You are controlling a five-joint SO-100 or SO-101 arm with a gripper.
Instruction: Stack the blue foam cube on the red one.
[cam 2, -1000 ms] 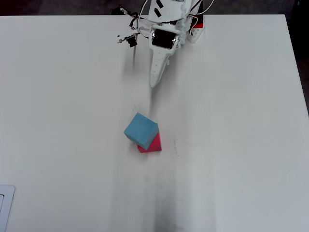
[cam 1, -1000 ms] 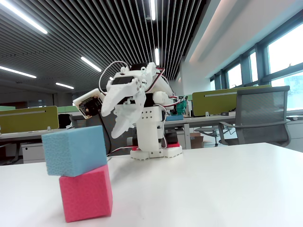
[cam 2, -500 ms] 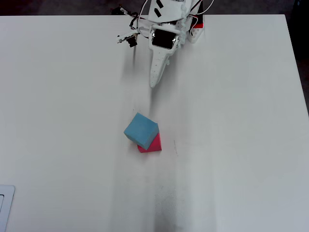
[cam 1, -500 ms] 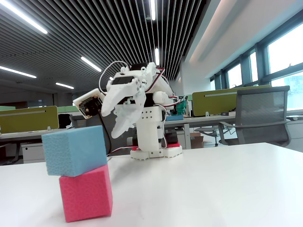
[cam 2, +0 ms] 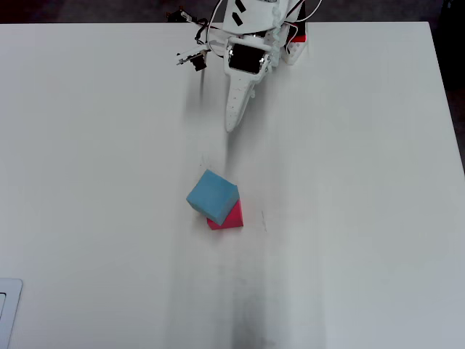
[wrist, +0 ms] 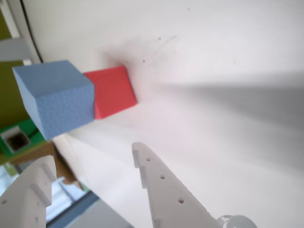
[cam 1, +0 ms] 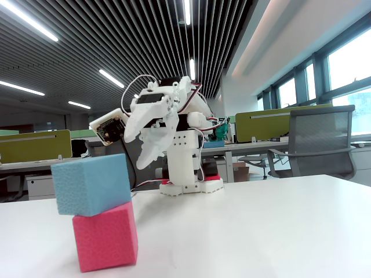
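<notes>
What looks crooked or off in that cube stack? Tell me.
The blue cube sits on the red cube but twisted and shifted off-centre, overhanging one side in the fixed view. The overhead view shows its corners misaligned. Nothing else stands out.

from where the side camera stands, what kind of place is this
Most likely an open-plan office. Behind the white table stand rows of desks with green divider panels, a mesh office chair and a slatted ceiling with strip lights. Large windows run along the right.

Porous matt foam cubes [cam 1: 93,184], smooth table [cam 1: 278,226]
</notes>
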